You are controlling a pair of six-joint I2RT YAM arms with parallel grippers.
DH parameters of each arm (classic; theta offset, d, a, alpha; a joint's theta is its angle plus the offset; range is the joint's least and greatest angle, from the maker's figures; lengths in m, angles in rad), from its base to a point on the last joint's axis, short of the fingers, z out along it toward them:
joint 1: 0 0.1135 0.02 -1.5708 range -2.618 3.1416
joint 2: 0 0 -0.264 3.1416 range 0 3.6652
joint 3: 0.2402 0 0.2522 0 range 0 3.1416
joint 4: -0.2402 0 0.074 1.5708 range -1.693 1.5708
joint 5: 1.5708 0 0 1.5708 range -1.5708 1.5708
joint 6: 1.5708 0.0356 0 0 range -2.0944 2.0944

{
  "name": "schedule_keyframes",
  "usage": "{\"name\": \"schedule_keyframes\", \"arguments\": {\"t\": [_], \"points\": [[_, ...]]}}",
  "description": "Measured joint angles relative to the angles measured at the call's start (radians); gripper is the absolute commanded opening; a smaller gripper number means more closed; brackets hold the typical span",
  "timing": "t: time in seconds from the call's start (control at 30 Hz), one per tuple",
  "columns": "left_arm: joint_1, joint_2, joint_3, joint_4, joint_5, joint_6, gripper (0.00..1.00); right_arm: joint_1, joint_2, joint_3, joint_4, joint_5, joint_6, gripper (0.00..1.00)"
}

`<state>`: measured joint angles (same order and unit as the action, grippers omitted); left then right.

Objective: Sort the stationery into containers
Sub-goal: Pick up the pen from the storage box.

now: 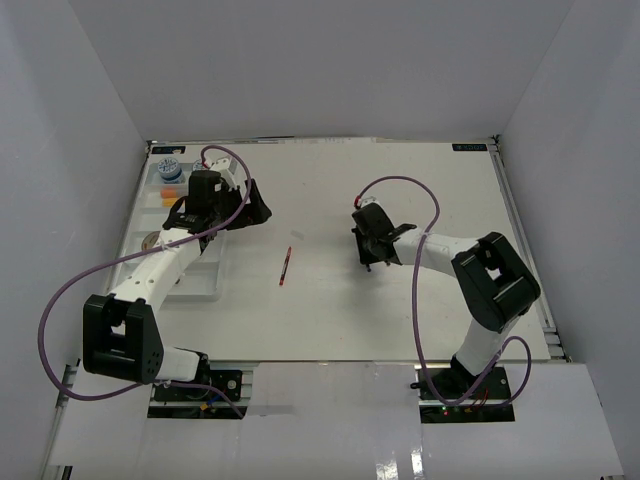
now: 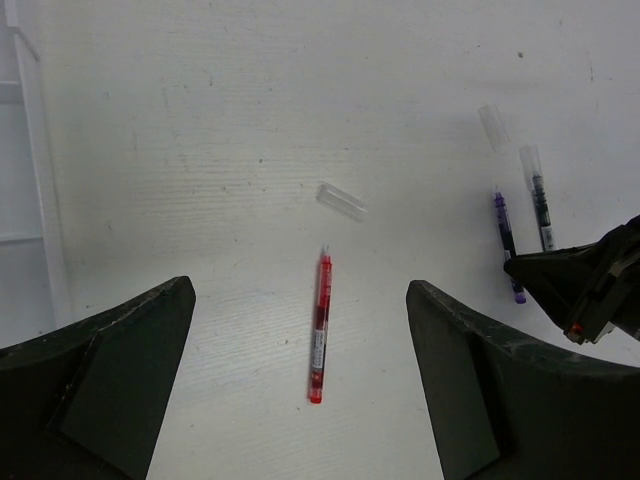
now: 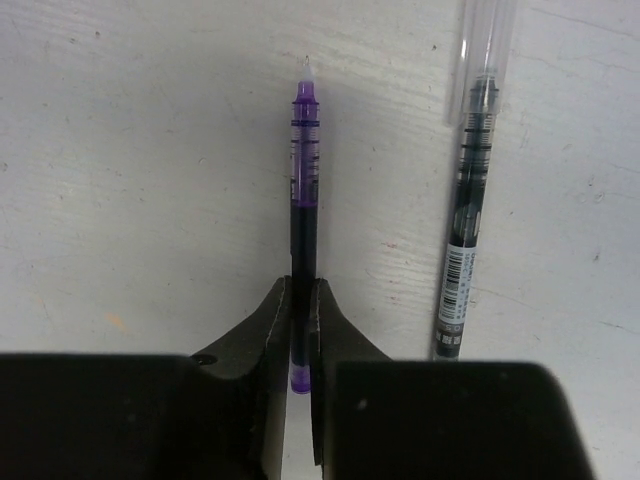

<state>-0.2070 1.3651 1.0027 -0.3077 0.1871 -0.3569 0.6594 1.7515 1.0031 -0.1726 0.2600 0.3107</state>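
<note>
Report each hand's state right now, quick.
Left hand: open, holding nothing.
Right hand: closed on the purple pen.

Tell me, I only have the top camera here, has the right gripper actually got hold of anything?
Observer: Yes. The right gripper is shut on a purple pen, near its blunt end.
Operator: Anything lying close to it?
Observer: A black pen with a clear cap lies parallel beside it, not touched by the gripper.
Operator: And the left one?
Observer: The left gripper is wide open and empty, facing the uncapped red pen.
</note>
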Motion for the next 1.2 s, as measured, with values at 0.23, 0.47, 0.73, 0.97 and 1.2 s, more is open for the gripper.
{"name": "schedule_keyframes", "arguments": {"t": [0.23,0.47,0.73,0.97,1.2], "points": [[-0.013,-0.006,0.000,0.014,0.090,-0.030,0.96,0.009,-0.127,-0.085,0.015,-0.043,-0.029,0.08],[-0.079,-0.102,-0.015,0.101,0.225,-0.132,0.90,0.030,-0.443,-0.193,0.196,-0.204,-0.060,0.08],[-0.232,-0.151,-0.026,0.227,0.228,-0.245,0.82,0.036,-0.568,-0.280,0.409,-0.376,-0.053,0.08],[-0.372,-0.115,-0.024,0.262,0.131,-0.288,0.73,0.037,-0.594,-0.302,0.489,-0.444,-0.033,0.08],[-0.435,-0.033,-0.003,0.263,0.052,-0.319,0.60,0.037,-0.618,-0.319,0.539,-0.470,-0.029,0.08]]}}
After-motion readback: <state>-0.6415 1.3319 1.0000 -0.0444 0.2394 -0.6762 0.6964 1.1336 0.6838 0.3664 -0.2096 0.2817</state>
